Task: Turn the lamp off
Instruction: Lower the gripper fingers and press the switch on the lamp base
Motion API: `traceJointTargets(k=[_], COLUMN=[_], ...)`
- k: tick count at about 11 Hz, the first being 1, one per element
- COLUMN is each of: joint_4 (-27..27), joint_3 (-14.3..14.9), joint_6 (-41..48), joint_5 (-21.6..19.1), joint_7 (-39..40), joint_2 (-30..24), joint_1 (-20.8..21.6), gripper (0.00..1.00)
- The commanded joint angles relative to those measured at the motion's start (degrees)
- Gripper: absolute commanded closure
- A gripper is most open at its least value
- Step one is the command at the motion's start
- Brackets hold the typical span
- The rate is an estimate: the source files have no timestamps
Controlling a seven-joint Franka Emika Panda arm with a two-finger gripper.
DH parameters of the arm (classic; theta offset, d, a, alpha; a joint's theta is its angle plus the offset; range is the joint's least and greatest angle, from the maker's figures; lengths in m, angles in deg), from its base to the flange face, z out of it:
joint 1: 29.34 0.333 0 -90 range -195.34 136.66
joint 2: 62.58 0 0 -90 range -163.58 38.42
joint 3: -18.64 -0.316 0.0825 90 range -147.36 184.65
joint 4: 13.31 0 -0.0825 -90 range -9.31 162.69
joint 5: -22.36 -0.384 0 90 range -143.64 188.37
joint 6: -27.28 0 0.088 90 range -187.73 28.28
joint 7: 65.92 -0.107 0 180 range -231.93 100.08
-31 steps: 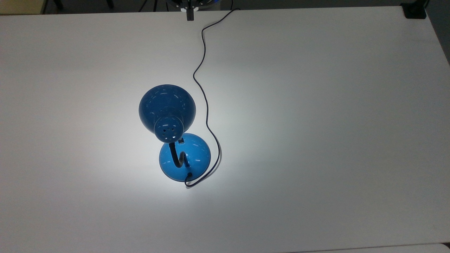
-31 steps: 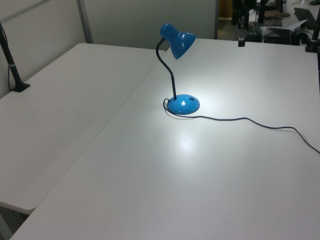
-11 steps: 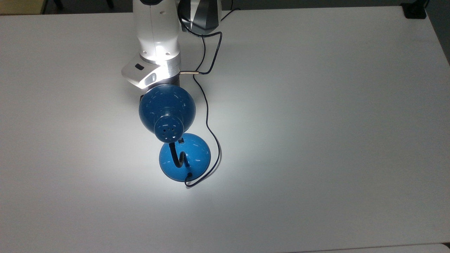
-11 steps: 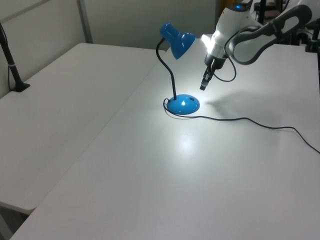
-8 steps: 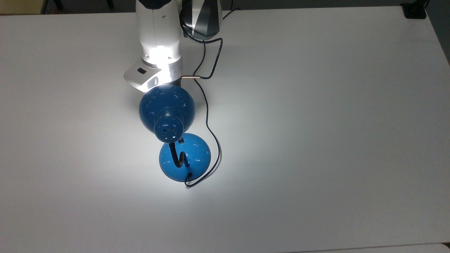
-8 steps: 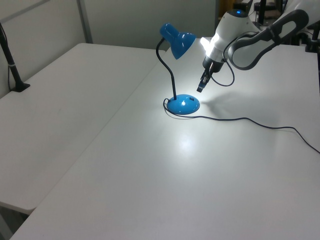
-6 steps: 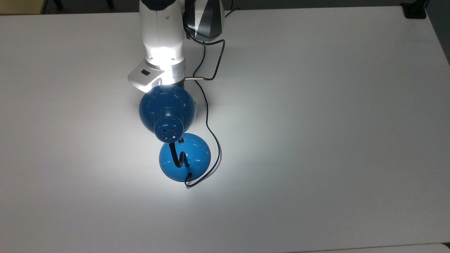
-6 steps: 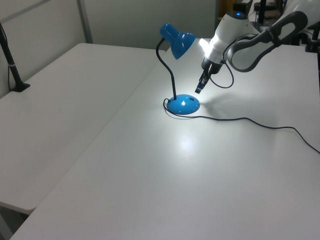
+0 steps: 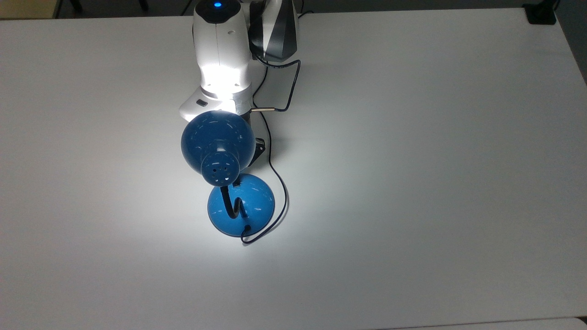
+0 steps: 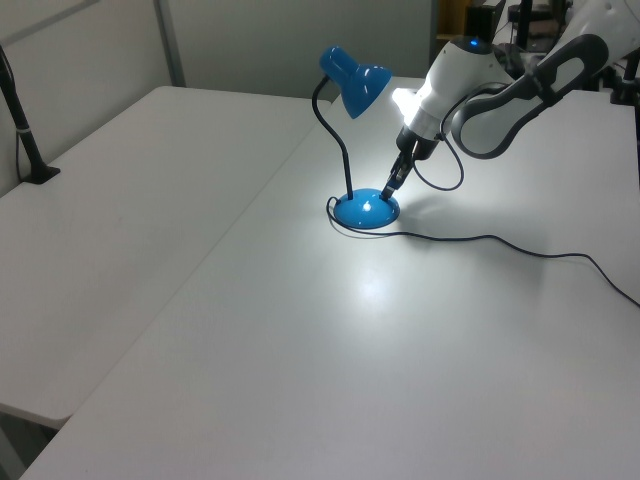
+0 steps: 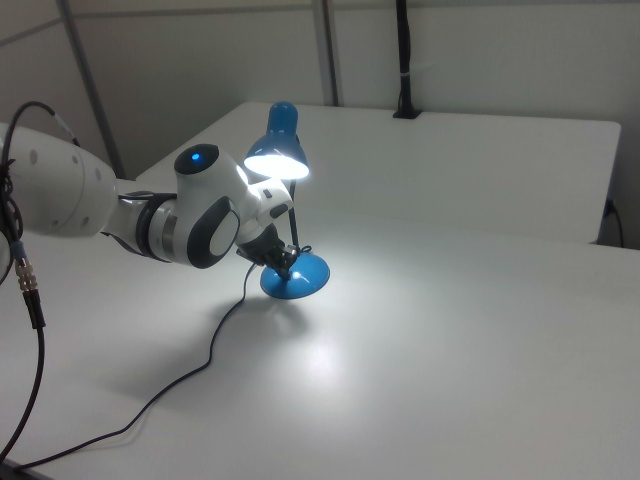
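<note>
Gripper (image 10: 393, 183) position: tip lowered to the upper edge of the round blue base (image 10: 366, 209) of the lamp (image 9: 219, 149), on the side away from the gooseneck; contact cannot be confirmed. Finger spacing: closed.

Lamp location: near the middle of the white table (image 9: 412, 160), standing upright. It is lit and casts a bright patch on the tabletop. The black gooseneck (image 10: 340, 145) rises from the base and bends over at the top. In the top view the base-to-shade line runs up and slightly left. The domed shade (image 11: 277, 150) opens downward toward the arm (image 9: 223, 55). The thin black cord (image 10: 500, 243) leaves the base and trails toward the left view's right.

Surroundings: a second white table (image 10: 120, 200) adjoins along the left view's left. Pale wall panels (image 11: 480, 60) stand behind.
</note>
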State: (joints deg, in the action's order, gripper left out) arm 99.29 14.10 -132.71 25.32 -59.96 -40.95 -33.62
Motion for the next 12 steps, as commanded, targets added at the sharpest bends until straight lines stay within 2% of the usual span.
traceJointTargets(k=[1, 12], joint_4=[-0.10, 0.42], joint_3=[0.06, 0.06], joint_6=[-1.38, -0.51], joint_5=[2.75, 3.81], joint_7=[0.01, -0.16], joint_2=[0.43, 2.54], joint_1=[-0.12, -0.64], gripper=[1.00, 1.00])
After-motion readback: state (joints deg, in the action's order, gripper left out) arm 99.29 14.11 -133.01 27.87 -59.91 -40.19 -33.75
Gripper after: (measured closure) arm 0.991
